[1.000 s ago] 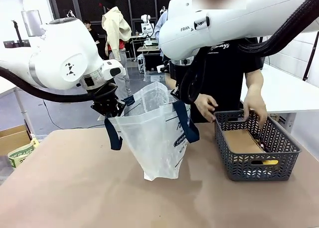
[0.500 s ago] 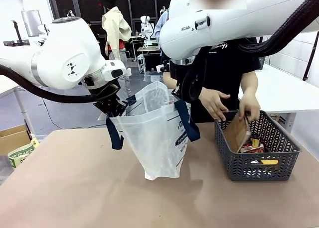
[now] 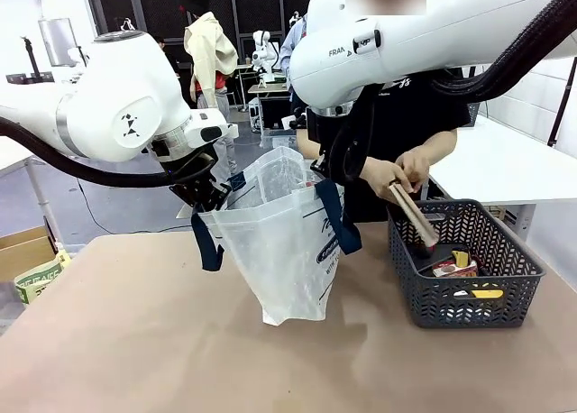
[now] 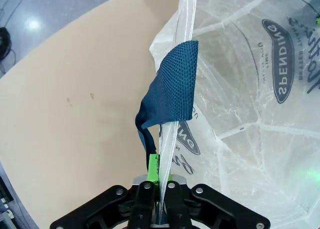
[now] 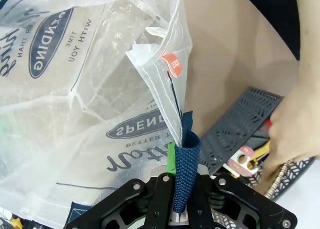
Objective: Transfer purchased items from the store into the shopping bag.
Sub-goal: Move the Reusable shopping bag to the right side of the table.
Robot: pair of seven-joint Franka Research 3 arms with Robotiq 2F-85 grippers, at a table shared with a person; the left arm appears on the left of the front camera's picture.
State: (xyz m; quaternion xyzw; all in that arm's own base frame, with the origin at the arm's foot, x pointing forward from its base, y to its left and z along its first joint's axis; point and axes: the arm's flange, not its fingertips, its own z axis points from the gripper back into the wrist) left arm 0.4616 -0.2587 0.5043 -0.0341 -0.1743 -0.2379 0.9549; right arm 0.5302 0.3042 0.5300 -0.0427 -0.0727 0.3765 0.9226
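Brown surface (image 3: 135, 341): left tool (image 4: 160, 175) and right tool (image 5: 180, 164) pinched shut on bag (image 3: 279, 251) between them, seemingly empty; basket (image 3: 469, 300) beside right tool holds items (image 3: 453, 267).

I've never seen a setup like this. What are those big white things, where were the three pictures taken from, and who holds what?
The white shapes are two robot arms, the left arm and right arm, at a brown table. The wide picture looks across it from the robot's side; the other two come from cameras on each wrist. Each arm's jaws are pinched shut on the rim of a see-through bag by a blue strap, holding it open. Opposite, a person's hands hold a flat tan item over a grey basket, where a red carton lies.
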